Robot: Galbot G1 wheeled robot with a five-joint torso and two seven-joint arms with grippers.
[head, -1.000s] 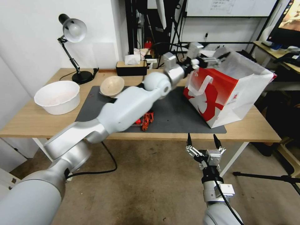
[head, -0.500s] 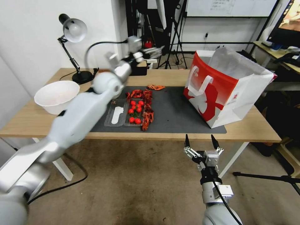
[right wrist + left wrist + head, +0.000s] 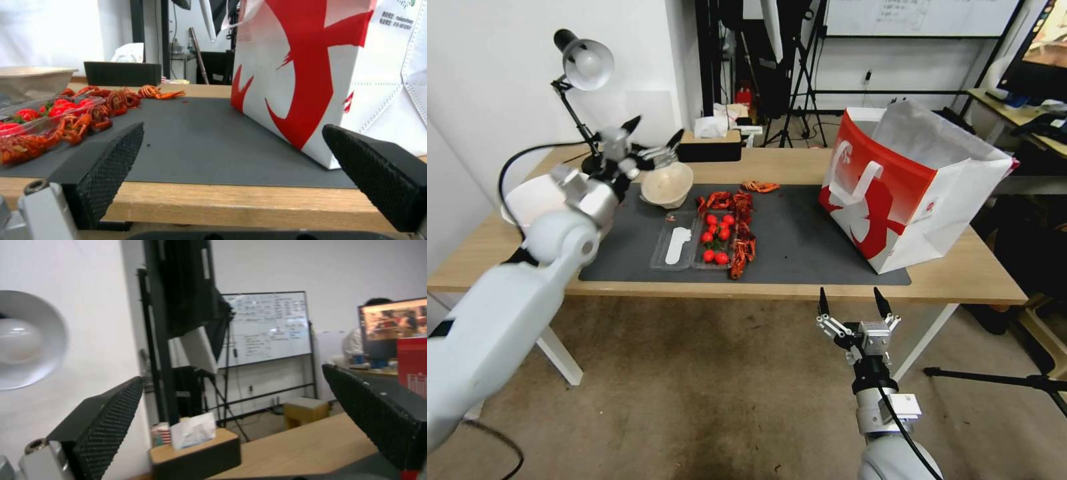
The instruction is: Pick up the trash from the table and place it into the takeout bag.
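The left claw [image 3: 654, 137] is held above the counter [image 3: 800, 167] w/ fingers spread apart and nothing between them, well clear of the beige bowl [image 3: 667, 185]. The bowl is upright on the dark mat [image 3: 800, 247], near its far-left corner. Beside it, a white bowl [image 3: 527, 200] is partly hidden by the left arm. A clear tray of cherry tomatoes [image 3: 714, 237] and red crawfish shells [image 3: 740, 247] are seen mid-mat. The takeout bag [image 3: 907, 187] is stood open at the mat's right end, well apart from the beige bowl. The right claw [image 3: 852, 303] is held low in front of the counter's near edge, fingers apart, empty.
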